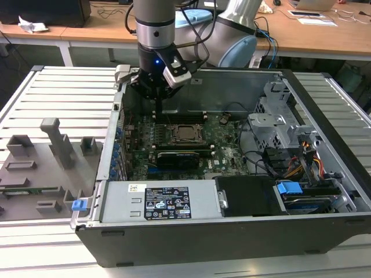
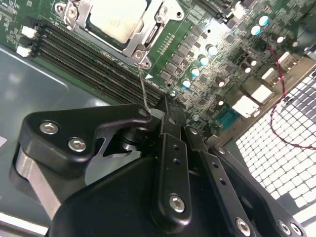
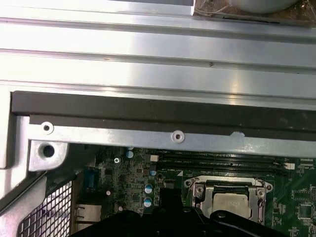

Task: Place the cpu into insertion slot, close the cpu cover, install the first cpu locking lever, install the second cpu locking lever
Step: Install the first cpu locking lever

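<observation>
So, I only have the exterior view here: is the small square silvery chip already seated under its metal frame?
Observer: Yes. In the second wrist view the silvery-beige square cpu lies seated, with the dark-silver metal cover frame down around it.
Operator: And the gripper?
Observer: The black gripper is shut just off that frame's corner, next to the long black memory slots.
Operator: Touching anything?
Observer: A thin wire lever rises from that corner to the gripper's tip; whether it's pinched, I can't tell.

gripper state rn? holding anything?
Gripper: shut, fingers together next to the thin wire locking lever beside the cpu cover; the cpu already sits under that cover.
</observation>
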{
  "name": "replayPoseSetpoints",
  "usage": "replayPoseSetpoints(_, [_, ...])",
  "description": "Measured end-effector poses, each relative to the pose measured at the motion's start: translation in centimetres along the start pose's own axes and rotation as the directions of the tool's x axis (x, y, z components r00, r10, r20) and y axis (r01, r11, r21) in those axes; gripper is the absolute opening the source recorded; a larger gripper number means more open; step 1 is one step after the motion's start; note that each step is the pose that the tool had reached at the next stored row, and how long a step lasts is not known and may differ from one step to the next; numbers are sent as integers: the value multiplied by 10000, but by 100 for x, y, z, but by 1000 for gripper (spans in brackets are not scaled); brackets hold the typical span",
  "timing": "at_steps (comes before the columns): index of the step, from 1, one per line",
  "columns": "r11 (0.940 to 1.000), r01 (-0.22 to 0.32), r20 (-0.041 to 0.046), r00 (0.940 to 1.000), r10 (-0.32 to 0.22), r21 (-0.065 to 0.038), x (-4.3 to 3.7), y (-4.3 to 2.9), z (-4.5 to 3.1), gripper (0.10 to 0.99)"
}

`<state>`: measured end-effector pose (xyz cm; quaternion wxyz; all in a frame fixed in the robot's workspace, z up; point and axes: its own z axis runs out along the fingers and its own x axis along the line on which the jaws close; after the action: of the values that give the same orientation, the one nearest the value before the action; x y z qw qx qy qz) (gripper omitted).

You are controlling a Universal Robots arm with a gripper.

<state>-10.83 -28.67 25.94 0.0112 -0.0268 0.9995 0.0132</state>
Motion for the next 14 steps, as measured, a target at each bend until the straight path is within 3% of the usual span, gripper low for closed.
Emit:
replayPoseSetpoints(5, [10000,-1,-2,10000,1,1,-53,26,31,106])
replayPoseSetpoints(14, [10000,0,-2,10000,0,1,-246,24,53,106])
